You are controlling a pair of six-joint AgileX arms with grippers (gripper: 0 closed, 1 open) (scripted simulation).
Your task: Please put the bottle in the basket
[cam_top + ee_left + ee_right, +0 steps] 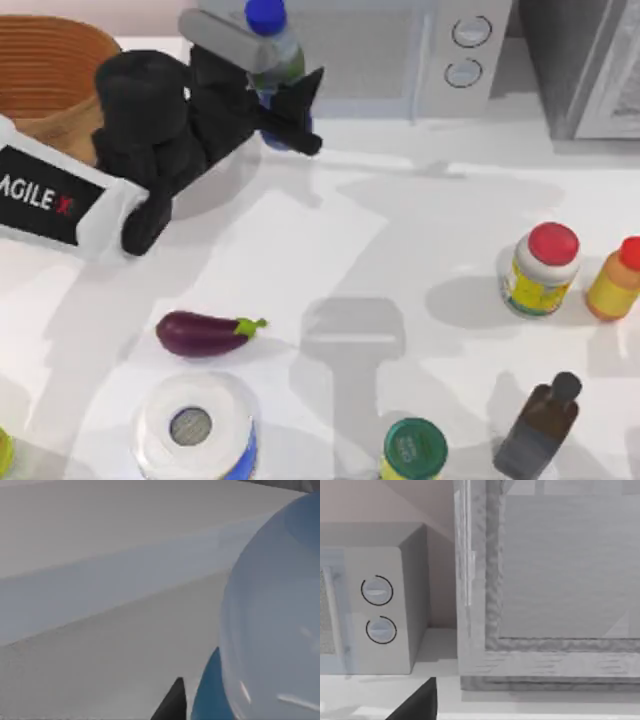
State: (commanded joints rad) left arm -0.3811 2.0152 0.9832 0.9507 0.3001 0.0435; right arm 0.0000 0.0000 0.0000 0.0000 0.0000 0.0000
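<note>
Left gripper [283, 105]: raised above the far left of the table [420, 230], just right of the basket [50, 75]; black fingers [300, 95] clamped on the bottle's lower body.

Bottle [272, 50]: held off the table, blue cap [264, 14] uppermost, in front of the microwave [400, 50]; not yet over the basket. In the left wrist view its clear wall [275, 610] and blue lower part [210, 695] sat hard against one finger tip [172, 705].

Handling, judged: light, thin plastic, smooth and likely slippery; the wall probably yields under squeeze, so a hold low on the body near the label band seemed sounder than at the neck. Not fragile; a short drop into the wide basket should do no harm.

Writing: "AGILE X" legible on the left arm's link [40, 195]. Label print on the bottle, on the red-capped jar [540, 270] and on other containers too small to read.

Right arm: parked; its wrist view faced the microwave dials [377, 610] and a grey cabinet [560, 580]; whether its fingers stood apart cannot be told.
</note>
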